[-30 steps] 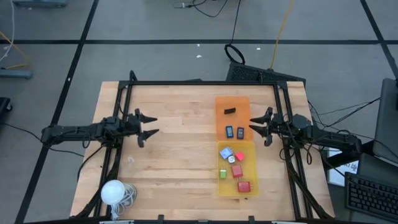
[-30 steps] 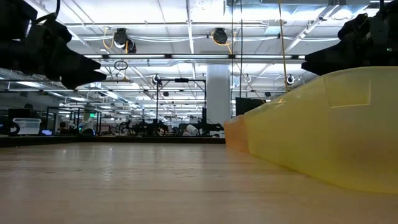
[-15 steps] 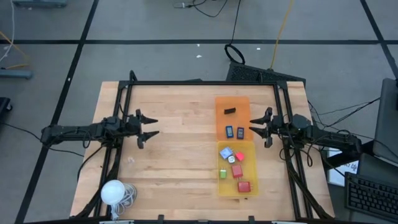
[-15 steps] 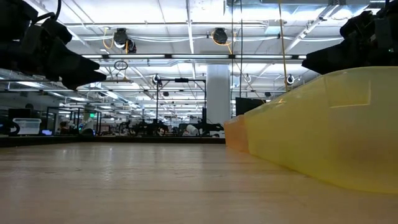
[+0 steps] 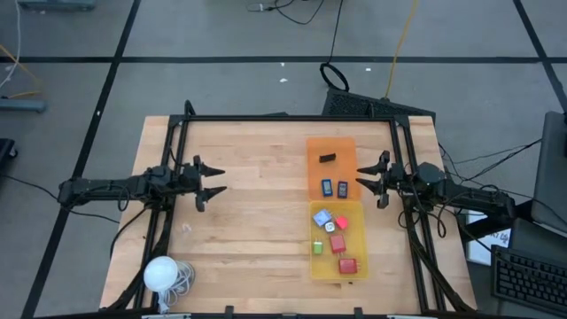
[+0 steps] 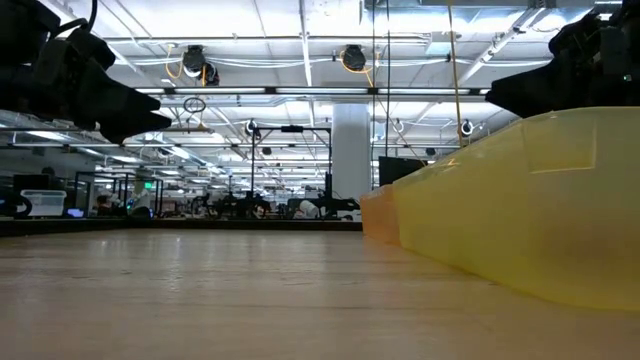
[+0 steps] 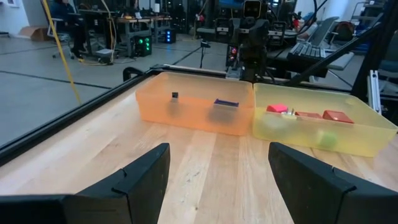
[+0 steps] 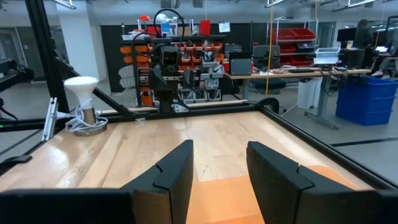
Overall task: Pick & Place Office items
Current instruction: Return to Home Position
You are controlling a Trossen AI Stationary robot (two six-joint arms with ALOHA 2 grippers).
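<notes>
Backing homeward, sorting apparently finished, right gripper [image 5: 359, 179] clears the translucent orange plastic tray [image 5: 341, 146]; left gripper [image 5: 220, 178] waits; both agape, empty

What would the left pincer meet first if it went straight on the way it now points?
Probably the near wall of the orange tray. The open left pincer points at it across the table. It hangs above the wood, so it might pass over the rim.
</notes>
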